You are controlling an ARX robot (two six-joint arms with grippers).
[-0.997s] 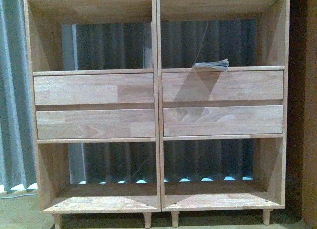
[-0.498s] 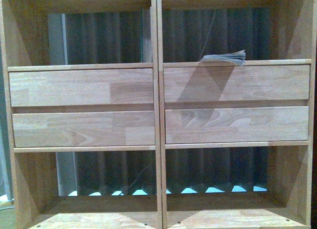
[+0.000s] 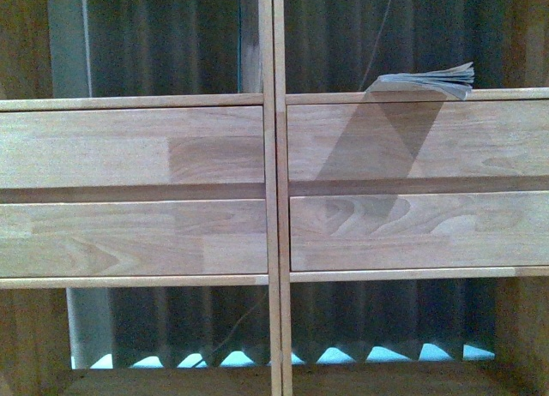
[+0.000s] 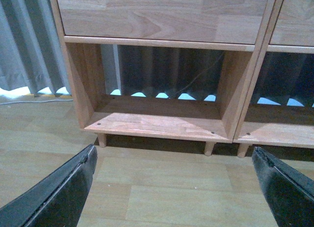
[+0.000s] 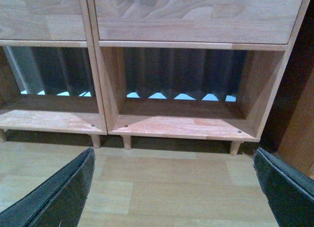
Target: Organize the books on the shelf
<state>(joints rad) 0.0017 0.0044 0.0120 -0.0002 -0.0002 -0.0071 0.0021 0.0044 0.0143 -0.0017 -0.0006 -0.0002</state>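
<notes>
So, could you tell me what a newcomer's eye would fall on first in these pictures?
The light-wood shelf fills the front view, and one thin book lies flat on the board above its upper right drawer. In the wrist views the left claw and right claw both stand open and empty, facing the bottom compartments.

You are looking at little of the robot: the left hand (image 4: 172, 149) is showing two flat, matte black fingers (image 4: 64, 192) tapering to blunt tips, their inner edges catching a thin pale line. The right hand (image 5: 174, 152) is showing the same black, wedge-shaped fingers (image 5: 287, 190).
</notes>
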